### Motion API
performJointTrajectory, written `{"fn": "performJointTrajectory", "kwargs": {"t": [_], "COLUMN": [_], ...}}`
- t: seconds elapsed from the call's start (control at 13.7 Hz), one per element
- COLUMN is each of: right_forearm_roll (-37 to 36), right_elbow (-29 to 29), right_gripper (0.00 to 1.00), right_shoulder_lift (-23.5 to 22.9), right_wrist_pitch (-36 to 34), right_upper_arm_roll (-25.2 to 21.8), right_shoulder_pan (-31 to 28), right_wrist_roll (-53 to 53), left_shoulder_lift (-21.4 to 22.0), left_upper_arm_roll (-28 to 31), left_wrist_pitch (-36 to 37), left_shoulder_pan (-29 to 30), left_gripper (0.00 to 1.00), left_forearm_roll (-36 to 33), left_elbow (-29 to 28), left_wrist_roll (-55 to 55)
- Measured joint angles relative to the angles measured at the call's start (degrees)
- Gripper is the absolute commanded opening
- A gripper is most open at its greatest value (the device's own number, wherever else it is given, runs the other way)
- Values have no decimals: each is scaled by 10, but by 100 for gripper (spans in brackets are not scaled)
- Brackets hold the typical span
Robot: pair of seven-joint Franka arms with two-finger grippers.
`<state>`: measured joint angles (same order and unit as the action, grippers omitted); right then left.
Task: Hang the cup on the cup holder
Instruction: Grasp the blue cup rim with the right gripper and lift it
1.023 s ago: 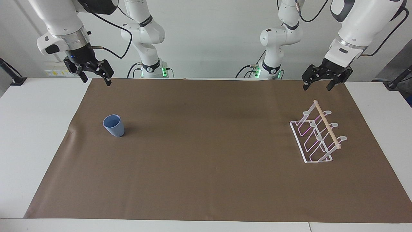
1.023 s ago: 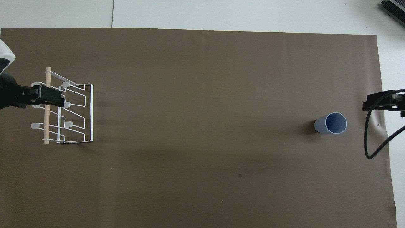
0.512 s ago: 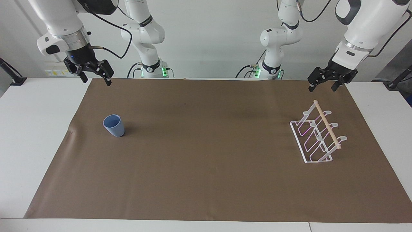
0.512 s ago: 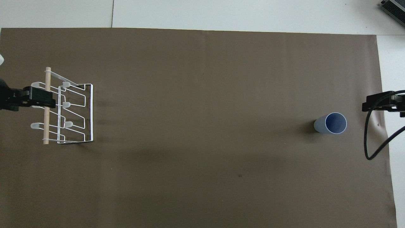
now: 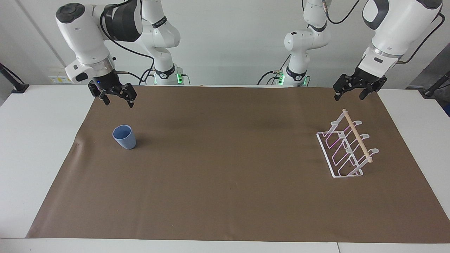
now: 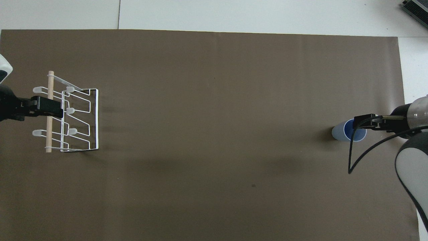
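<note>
Facing view: the cup (image 5: 123,136) stands upright on brown paper (image 5: 225,165) covering the white tabletop (image 5: 35,140); right gripper (image 5: 117,99) above, fingers apart; left gripper (image 5: 348,92), fingers apart, above the cup holder (image 5: 346,149). Overhead view: paper lies flat, tabletop bordering it.

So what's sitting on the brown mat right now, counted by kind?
Cup: 1, light blue, upright, toward the right arm's end.
Cup holder: 1, white wire with a wooden dowel, toward the left arm's end, nothing hung on it.
Total: 2
</note>
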<state>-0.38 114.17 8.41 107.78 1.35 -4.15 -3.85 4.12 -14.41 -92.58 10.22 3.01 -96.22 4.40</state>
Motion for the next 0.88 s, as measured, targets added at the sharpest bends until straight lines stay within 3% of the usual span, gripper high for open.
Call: {"fn": "performJointTrajectory", "kwargs": {"t": [0.44,0.88], "right_forearm_roll": [0,0], "right_elbow": [90,103], "right_gripper": [100,100], "right_shoulder_lift": [-8,-73], "right_wrist_pitch": [118,183], "right_upper_arm_roll": [0,-3], "right_shoulder_pan": [2,1], "right_wrist_roll": [0,27], "left_shoulder_lift": [8,16], "left_upper_arm_roll": [-1,-1], "left_wrist_pitch": [-9,-15], "left_shoulder_pan": [0,0], "left_gripper": [100,100], "left_forearm_roll": [0,0], "left_elbow": [-16,-31], "left_wrist_roll": [0,0]}}
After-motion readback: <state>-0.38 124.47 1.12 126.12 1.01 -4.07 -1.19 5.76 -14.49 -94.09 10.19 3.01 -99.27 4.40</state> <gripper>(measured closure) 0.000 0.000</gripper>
